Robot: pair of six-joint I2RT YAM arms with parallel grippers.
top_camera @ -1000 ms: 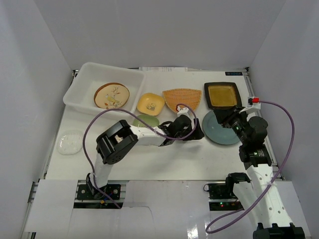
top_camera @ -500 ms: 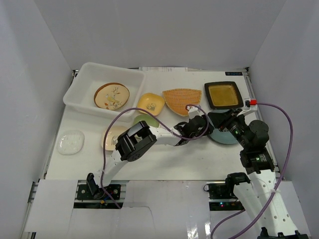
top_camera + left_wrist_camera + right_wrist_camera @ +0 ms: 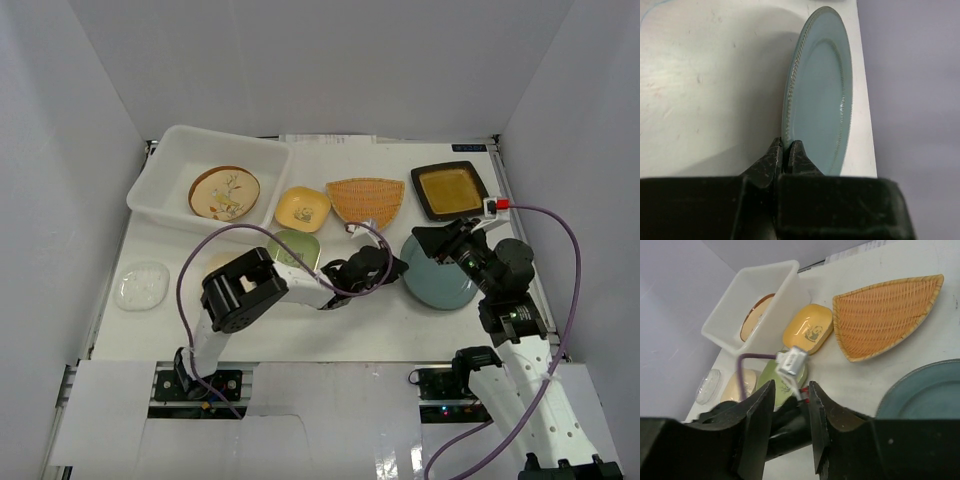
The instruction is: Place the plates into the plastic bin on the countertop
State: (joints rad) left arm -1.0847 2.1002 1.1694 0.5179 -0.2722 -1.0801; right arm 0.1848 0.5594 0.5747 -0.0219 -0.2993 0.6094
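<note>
Left gripper: pinching the rim of the round blue-grey ceramic plate near the white countertop's right edge.
Handling: stiff, glazed, slippery, probably heavy.
Hold: rim; deeper bite likely safer.

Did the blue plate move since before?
Yes. The blue plate slid a little toward the arms, away from the dark square plate. The left hand is pinching its rim.

Blue plate cut by edge; cream plate partly hidden.
</note>
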